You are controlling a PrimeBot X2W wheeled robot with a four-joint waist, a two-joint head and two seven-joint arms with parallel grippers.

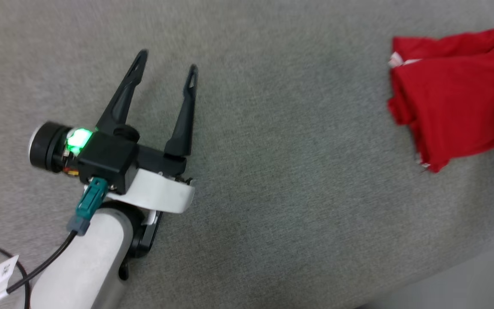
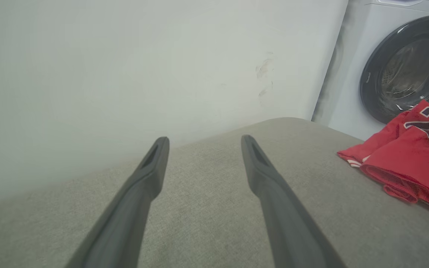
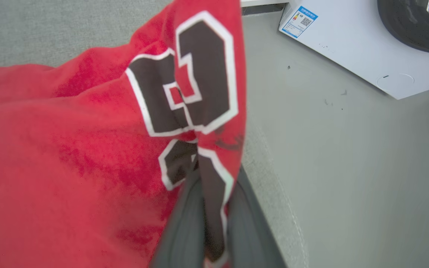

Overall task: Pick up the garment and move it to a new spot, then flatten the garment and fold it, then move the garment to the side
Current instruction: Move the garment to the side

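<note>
Two-fingered right gripper [image 3: 214,197] pinched the folded garment [image 1: 453,94], seemingly to slide it aside, while the left gripper [image 1: 168,61] hovered open.

Red garment [image 1: 453,90] with dark, white-edged numerals; grey cloth surface [image 1: 294,171]; black left claw [image 1: 168,60].
</note>
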